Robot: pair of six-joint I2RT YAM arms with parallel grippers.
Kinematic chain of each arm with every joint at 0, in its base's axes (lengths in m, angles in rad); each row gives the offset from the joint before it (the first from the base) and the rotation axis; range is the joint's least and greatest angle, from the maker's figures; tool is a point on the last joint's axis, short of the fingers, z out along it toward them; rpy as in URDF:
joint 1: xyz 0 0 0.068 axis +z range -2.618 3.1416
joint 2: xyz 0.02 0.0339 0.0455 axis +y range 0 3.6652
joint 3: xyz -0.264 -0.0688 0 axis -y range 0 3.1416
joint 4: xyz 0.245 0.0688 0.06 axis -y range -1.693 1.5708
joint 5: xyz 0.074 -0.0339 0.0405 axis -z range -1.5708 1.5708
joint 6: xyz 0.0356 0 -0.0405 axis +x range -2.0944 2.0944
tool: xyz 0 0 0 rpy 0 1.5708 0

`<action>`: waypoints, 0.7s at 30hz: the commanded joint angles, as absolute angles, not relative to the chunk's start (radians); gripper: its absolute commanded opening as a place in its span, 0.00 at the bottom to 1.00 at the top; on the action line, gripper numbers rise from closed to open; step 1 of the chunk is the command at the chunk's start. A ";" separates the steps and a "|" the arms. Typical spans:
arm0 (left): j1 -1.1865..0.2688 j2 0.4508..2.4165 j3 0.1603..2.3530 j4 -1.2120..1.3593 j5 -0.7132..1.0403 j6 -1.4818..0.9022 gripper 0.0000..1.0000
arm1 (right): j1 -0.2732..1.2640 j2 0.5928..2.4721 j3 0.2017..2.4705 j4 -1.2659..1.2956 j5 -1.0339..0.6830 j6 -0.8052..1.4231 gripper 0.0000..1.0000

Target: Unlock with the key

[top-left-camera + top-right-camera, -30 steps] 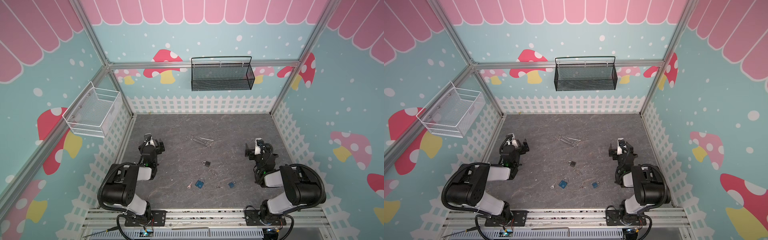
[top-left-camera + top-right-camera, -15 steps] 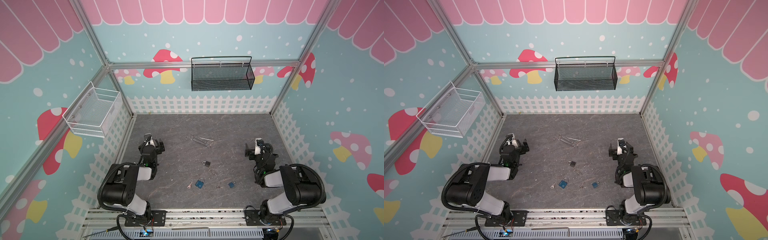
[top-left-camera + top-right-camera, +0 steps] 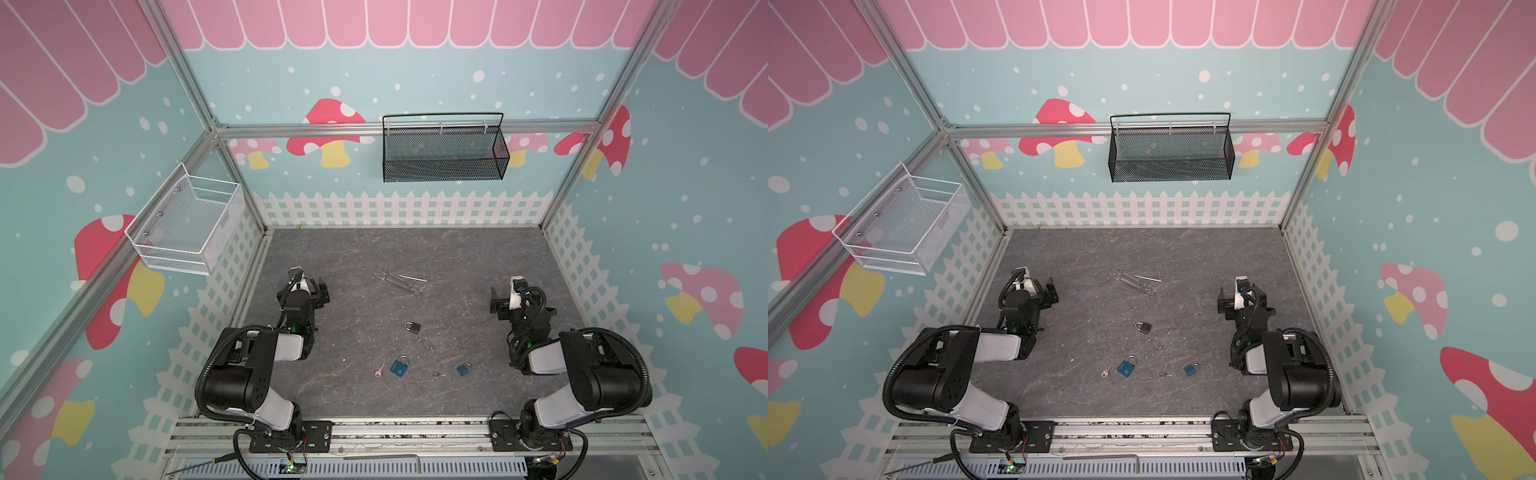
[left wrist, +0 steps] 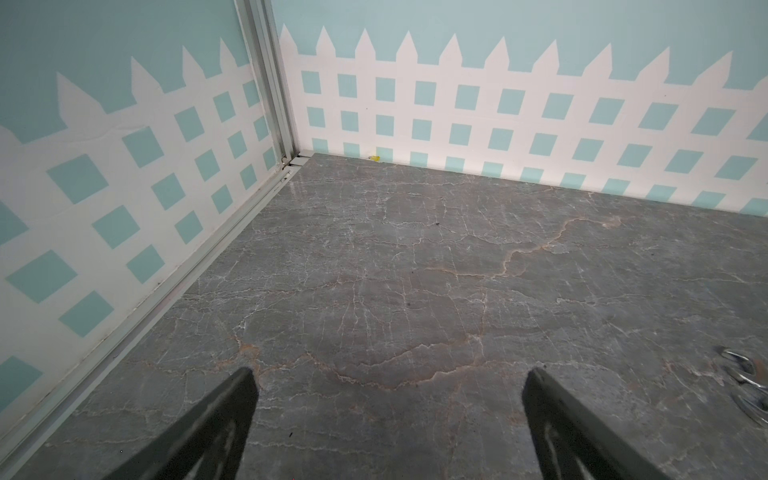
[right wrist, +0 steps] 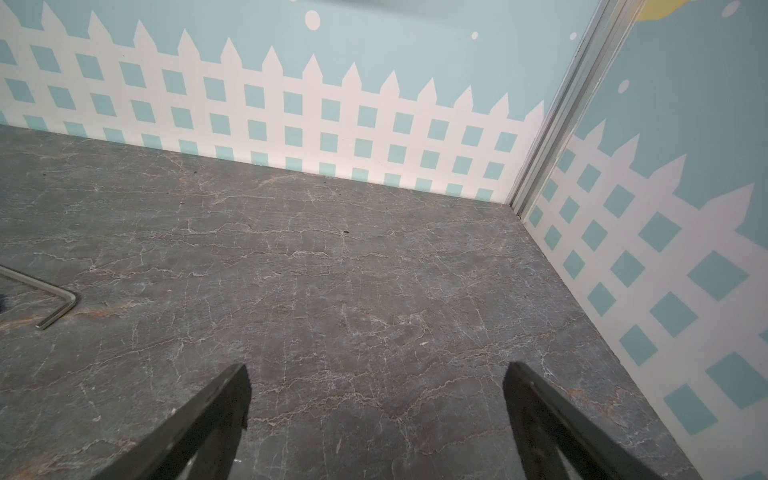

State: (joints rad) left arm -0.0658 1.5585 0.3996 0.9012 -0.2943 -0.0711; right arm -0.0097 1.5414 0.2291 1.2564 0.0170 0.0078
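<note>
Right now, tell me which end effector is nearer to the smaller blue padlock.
Right. The right end effector, open, is a little toward the back wall from the smaller blue padlock, slightly to its right. The left end effector, also open, is far across the table to its left.

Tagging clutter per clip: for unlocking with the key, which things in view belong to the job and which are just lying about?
Job: black padlock, large blue padlock, small blue padlock, pale key, small dark key, metal ring (perhaps keys).
Lying about: wrenches, hex key, black mesh basket, white wire basket.
</note>
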 commanded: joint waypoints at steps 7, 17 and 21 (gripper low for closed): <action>-0.058 1.539 0.389 0.892 -0.280 -0.056 1.00 | -0.014 1.520 0.219 1.271 0.011 -0.011 0.98; -0.058 1.537 0.387 0.897 -0.283 -0.056 1.00 | -0.014 1.507 0.205 1.286 -0.013 -0.020 0.98; -0.058 1.479 0.367 0.887 -0.298 -0.063 1.00 | -0.014 1.431 0.228 1.190 -0.009 -0.014 0.98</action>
State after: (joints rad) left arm -0.0658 1.5345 0.3893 0.8978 -0.2947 -0.0711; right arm -0.0097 1.4876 0.2150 1.2282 0.0021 0.0051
